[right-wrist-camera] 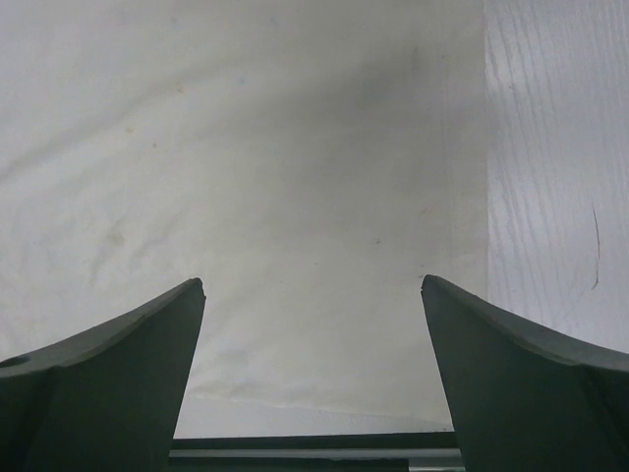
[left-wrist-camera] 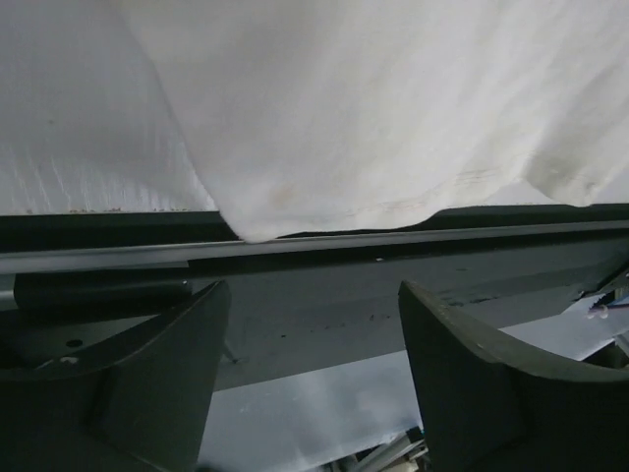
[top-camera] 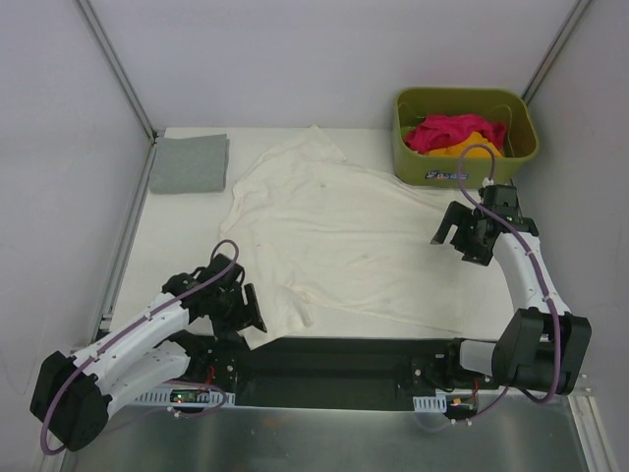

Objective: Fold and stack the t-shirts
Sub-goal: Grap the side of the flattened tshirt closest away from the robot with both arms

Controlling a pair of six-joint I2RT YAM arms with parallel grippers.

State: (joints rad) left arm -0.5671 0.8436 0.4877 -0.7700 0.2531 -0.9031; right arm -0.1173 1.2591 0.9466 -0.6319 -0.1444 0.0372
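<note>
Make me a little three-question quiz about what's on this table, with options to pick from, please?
1. Where does the grey t-shirt lie?
A. on the floor
B. at the far left corner of the table
C. draped over an arm

2. Which colours of cloth show in the olive-green basket?
A. blue and black
B. only white
C. magenta-pink and orange

3. How does the right gripper stand over the cream-white t-shirt?
A. open, nothing between its fingers
B. shut on a sleeve
C. shut on a hanger

Answers:
1 B: the top view shows it folded flat in that corner.
2 C: a magenta-pink shirt and an orange shirt lie heaped inside.
3 A: its wrist view shows both fingers wide apart, with only spread cloth beyond.
</note>
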